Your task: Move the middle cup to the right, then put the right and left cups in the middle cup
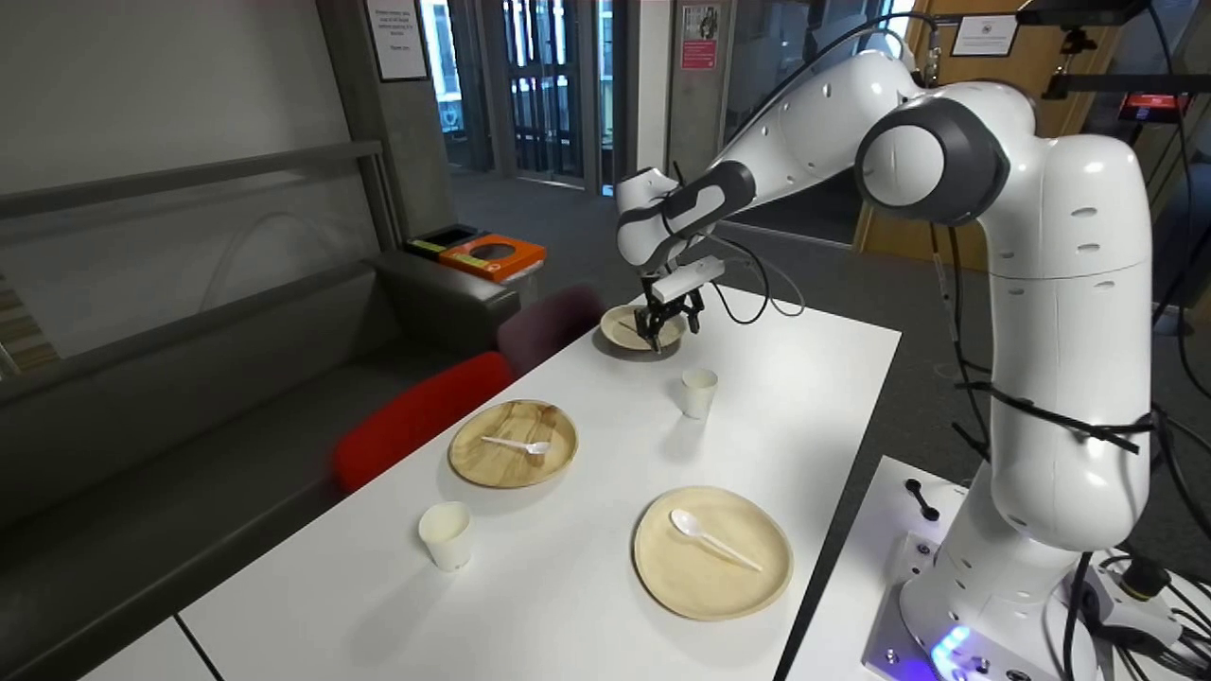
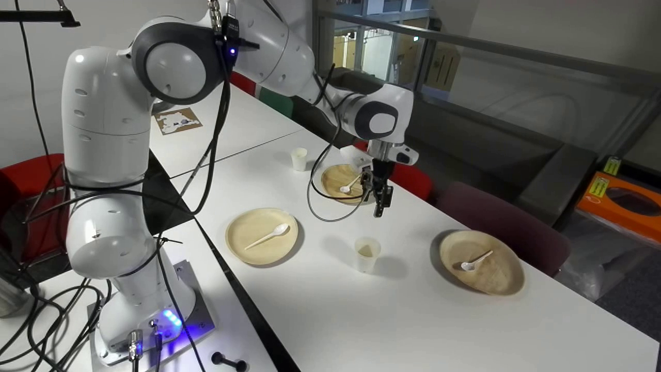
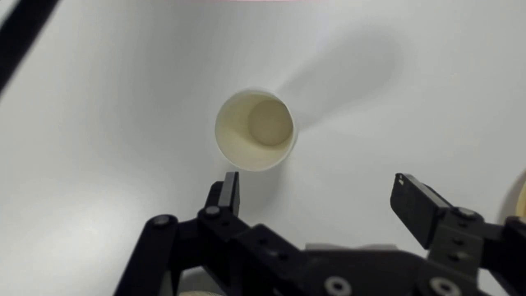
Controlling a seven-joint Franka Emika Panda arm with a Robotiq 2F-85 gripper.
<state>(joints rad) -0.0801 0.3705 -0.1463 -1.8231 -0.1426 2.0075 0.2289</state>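
In an exterior view, a white cup (image 1: pixel 446 535) stands upright on the bench (image 1: pixel 549 615) at lower left; a second white cup (image 1: pixel 699 392) stands upright right of centre, well apart from it. The claw (image 1: pixel 675 337), higher in the frame, hangs in front of a tan plate (image 1: pixel 613 333). In the wrist view, its fingers (image 3: pixel 227 193), spread wide, occupy the lower half; the second white cup, seen from above, appears near centre.
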